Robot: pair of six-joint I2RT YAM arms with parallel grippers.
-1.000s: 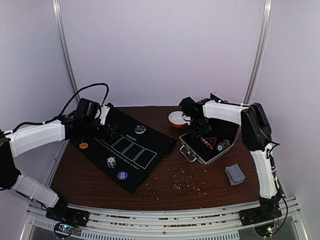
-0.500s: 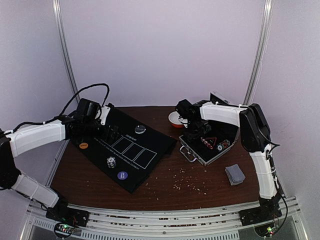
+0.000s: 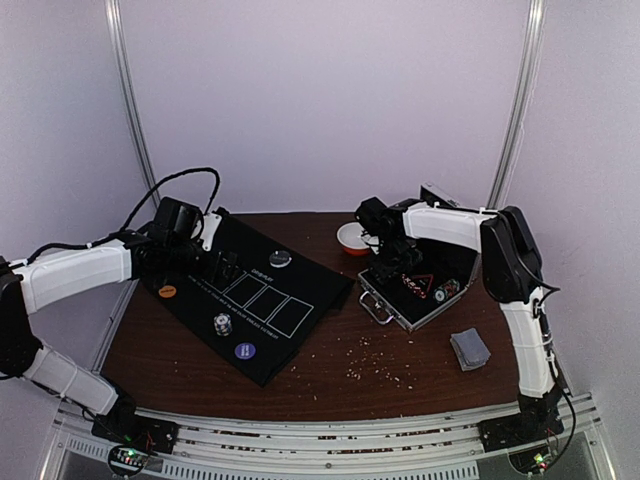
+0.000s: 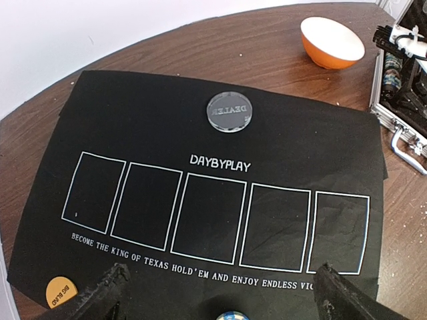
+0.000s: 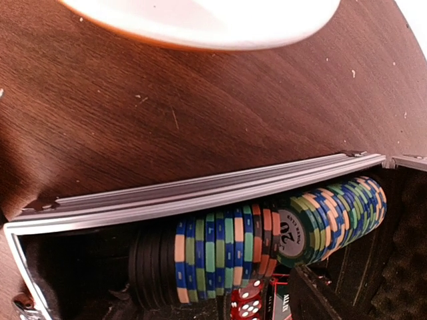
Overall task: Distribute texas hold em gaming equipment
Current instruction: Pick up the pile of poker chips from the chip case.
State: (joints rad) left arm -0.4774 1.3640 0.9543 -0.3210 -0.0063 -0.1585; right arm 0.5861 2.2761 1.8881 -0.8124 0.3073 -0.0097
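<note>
Right fingers have swung back from the bowl to hang just above the chips racked in the case, spread or clenched you cannot tell, seemingly with nothing lifted yet, while your left fingers stay spread wide and empty over the mat.

Chips in case, right of mat

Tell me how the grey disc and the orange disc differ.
Colour: the grey disc is pale grey, the orange disc bright orange. Lettering: the grey disc reads DEALER, the orange disc BIG BLIND. Place: the grey disc lies above the middle printed box on the black mat; the orange disc lies below the boxes, by its left corner in the left wrist view. Both are flat, round and lie lettering up.
</note>
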